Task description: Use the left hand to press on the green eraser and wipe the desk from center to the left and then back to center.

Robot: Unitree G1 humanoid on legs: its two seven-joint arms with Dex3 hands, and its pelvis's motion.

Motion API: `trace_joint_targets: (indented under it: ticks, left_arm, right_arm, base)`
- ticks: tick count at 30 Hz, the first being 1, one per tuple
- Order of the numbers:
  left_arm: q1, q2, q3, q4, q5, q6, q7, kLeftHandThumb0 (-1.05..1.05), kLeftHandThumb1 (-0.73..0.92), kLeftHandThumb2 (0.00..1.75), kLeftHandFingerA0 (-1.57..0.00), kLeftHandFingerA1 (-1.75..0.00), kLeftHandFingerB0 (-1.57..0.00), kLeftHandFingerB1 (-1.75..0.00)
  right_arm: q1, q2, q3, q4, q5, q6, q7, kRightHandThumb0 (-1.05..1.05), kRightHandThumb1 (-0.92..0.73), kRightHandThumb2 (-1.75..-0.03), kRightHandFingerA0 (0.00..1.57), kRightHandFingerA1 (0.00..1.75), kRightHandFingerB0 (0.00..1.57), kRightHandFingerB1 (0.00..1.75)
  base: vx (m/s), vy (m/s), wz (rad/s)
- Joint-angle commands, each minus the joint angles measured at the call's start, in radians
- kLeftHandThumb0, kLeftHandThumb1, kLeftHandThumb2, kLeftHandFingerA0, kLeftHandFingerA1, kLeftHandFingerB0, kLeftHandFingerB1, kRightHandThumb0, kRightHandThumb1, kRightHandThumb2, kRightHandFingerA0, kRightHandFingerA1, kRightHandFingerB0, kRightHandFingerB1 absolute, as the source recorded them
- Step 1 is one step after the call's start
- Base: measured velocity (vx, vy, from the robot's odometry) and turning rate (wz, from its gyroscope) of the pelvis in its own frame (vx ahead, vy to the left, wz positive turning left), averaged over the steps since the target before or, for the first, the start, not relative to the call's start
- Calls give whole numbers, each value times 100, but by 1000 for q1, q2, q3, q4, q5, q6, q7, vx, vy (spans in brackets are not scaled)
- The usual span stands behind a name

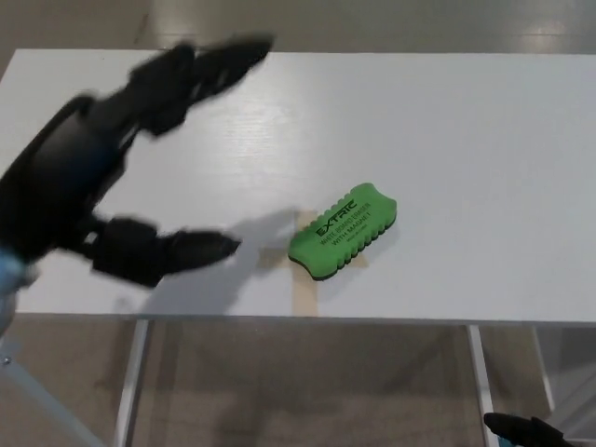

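The green eraser [342, 230], with black lettering on top, lies flat near the middle of the white desk [484, 140], close to the front edge, on a tan tape mark [304, 270]. My left hand [102, 177] hangs raised and blurred at the picture's left, well clear of the eraser. It is open, with the fingers [209, 63] spread toward the desk's far side and the thumb [163, 253] pointing toward the eraser. Only a black tip of my right hand [531, 430] shows at the bottom right corner, below the desk.
The desk's front edge runs across the picture just below the eraser. Pale metal desk legs [128, 391] and a brownish floor [307, 391] show beneath it.
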Motion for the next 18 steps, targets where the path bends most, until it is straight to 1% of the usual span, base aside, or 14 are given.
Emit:
trace_joint_targets:
  ticks: [1,3,4,5,6,8,10,11,13,14,15,16,17,18]
  left_arm:
    - [624,26,298,-214,-617,89,-371,-22,72,62,-67,-42,-64,-39]
    - [698,9,311,-183,-615,83,-401,-22,72,62,-67,-42,-64,-39]
    - [734,2,315,-170,-599,80,-406,-26,73,62,-73,-43,-68,-40]
    - [754,0,318,-166,-590,78,-407,-26,73,62,-73,-43,-68,-40]
    - [803,-12,307,-123,-532,72,-394,-27,71,62,-79,-44,-73,-42]
    - [857,-25,293,-73,-466,66,-378,-27,71,62,-79,-44,-73,-42]
    - [841,-41,241,98,-332,-18,-355,-29,71,61,-82,-46,-75,-44]
    - [841,-41,241,98,-332,-18,-355,-29,71,61,-82,-46,-75,-44]
    - [811,-51,207,239,-234,-89,-329,-29,71,62,-82,-45,-76,-44]
    - [756,-58,184,405,-124,-157,-239,-34,67,61,-82,-45,-77,-44]
    - [720,-62,171,507,-55,-196,-176,-34,67,61,-82,-45,-77,-44]
    - [696,-65,163,577,-9,-225,-136,-34,67,61,-82,-45,-77,-44]
    - [659,-68,144,685,73,-251,-30,-38,63,60,-83,-45,-77,-43]
    - [639,-69,134,744,117,-265,33,-38,63,60,-83,-45,-77,-43]
  right_arm:
    - [54,-8,-2,30,3,20,11,-33,-60,-58,80,55,74,52]
    - [62,-5,-4,36,4,15,14,-33,-60,-58,80,55,74,52]
    - [68,-3,-5,38,7,10,16,-32,-60,-58,79,55,74,53]
    - [72,-2,-6,38,8,8,17,-32,-60,-58,79,55,74,53]
    - [80,-3,-5,40,6,7,13,-32,-59,-58,79,55,75,53]
    - [87,-4,-3,43,2,7,8,-32,-59,-58,79,55,75,53]
    - [93,-6,5,42,-7,15,4,-33,-59,-58,79,55,75,53]
    - [93,-6,5,42,-7,15,4,-33,-59,-58,79,55,75,53]
    - [96,-9,12,42,-15,18,1,-34,-59,-58,79,55,74,52]
    - [98,-10,18,42,-21,24,-4,-34,-59,-58,79,54,73,51]
    - [99,-11,21,43,-25,28,-7,-34,-59,-58,79,54,73,51]
    - [100,-12,23,43,-27,31,-9,-34,-59,-58,79,54,73,51]
    - [105,-11,23,44,-27,30,-9,-33,-59,-58,79,54,73,51]
    - [108,-10,22,45,-26,28,-9,-33,-59,-58,79,54,73,51]
  base:
    - [0,0,0]
    - [0,0,0]
    - [0,0,0]
    - [0,0,0]
    - [0,0,0]
    - [0,0,0]
    - [0,0,0]
    - [0,0,0]
    - [0,0,0]
    - [0,0,0]
    - [0,0,0]
    - [0,0,0]
    - [0,0,8]
    - [0,0,0]
